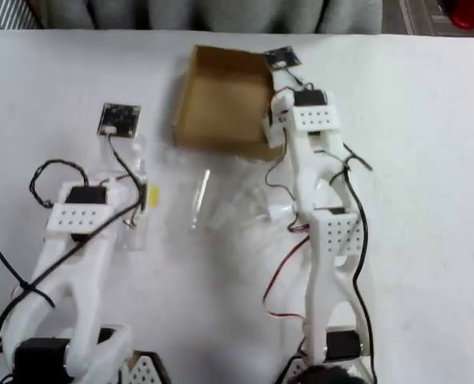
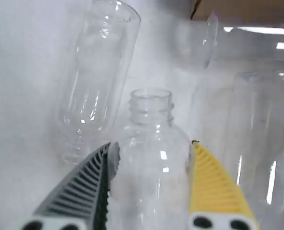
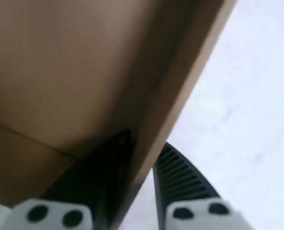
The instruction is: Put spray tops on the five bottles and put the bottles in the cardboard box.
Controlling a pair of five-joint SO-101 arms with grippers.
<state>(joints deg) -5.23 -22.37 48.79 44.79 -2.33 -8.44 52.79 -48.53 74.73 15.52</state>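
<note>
Cardboard box [image 1: 221, 96] sits at the table's [image 1: 429, 160] far side, centre, brown floor showing. Right gripper [image 3: 144, 141] is clamped on its side wall, one finger inside, one outside. Left gripper [image 2: 151, 143] is closed around a clear bottle [image 2: 150, 120], neck uncapped. Second bottle [image 2: 99, 81] lies just beside it. More clear bottles [image 1: 229, 204] lie between the arms, near the box.

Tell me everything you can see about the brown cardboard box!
The cardboard box is plain brown and open on top, with low walls and a flat floor. It looks empty. It sits a bit crooked on the white table, at the far side near the middle. The right gripper is clamped on the wall on the robot's right, with one dark finger inside the box and one outside.
</note>
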